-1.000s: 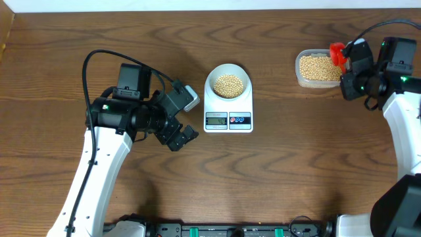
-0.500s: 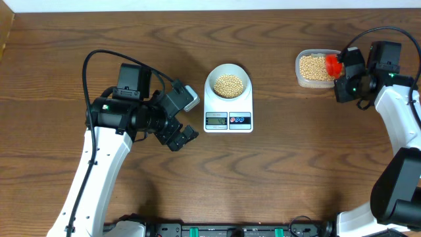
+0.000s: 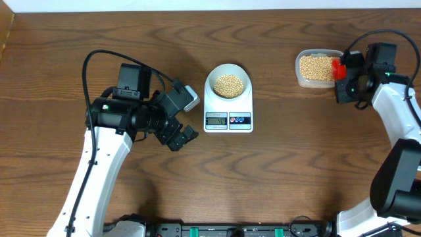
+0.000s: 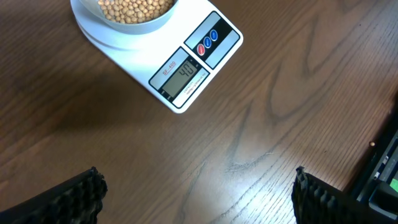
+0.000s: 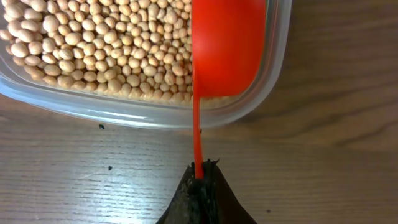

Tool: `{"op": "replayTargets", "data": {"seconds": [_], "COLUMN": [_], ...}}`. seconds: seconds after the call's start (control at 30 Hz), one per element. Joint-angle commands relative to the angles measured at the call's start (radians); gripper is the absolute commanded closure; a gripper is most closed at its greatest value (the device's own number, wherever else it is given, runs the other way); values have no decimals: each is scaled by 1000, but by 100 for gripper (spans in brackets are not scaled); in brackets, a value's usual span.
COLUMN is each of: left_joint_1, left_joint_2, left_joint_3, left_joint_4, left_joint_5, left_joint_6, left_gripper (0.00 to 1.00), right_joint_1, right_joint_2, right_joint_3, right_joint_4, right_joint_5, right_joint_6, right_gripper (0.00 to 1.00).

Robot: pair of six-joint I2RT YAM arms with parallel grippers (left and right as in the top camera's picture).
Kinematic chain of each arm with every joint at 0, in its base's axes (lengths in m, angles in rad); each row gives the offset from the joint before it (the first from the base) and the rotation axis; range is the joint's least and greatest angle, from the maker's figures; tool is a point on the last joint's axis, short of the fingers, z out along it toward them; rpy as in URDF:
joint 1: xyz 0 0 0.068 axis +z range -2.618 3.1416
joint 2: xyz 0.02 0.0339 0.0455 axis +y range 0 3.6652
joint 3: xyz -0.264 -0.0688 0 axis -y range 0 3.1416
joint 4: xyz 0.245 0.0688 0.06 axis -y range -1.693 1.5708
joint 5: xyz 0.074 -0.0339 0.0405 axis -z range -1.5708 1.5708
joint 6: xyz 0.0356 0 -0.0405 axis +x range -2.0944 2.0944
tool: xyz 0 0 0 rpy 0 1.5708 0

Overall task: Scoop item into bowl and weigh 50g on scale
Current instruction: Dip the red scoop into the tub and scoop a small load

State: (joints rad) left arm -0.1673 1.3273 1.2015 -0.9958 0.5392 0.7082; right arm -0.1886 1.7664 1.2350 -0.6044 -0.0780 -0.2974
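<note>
Wooden table (image 4: 280, 93); clear tub (image 5: 124, 114) beneath red scoop (image 5: 227, 43).

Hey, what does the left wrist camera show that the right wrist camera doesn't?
Only the left wrist: the scale with the bowl of beans on it, and the open left end effector holding nothing. Only the right wrist: the clear tub, and the right end effector shut on the red scoop, whose cup hangs over the tub. Both: beans and the wooden table.
</note>
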Motion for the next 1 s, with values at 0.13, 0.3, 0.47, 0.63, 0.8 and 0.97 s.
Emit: {"op": "replayTargets", "data": {"seconds": [0.13,0.3,0.47,0.63,0.8,0.97], "left_joint_1": [5,5,5,5,5,5], "left_joint_2": [-14,-14,-14,-14,-14,-14], "left_joint_3": [13,13,13,13,13,13], "left_joint_4": [-6,-6,-6,-6,-6,-6], "left_joint_5": [-10,-10,-10,-10,-10,-10], "left_joint_6": [13,13,13,13,13,13], "left_gripper": [2,2,2,2,2,2], "right_joint_1": [3,6,6,7,7,19], "right_joint_2": [2,2,2,3,3,4], "right_joint_3": [30,53,66,66,66,66], "right_joint_4": [-74,-95,-80,-87,-86,-85], "right_joint_5": [-6,-67,-129,-151,-221,-220], "right_joint_6": [155,200,230,237,238,241], "right_gripper": [99,99,99,99,99,99]}}
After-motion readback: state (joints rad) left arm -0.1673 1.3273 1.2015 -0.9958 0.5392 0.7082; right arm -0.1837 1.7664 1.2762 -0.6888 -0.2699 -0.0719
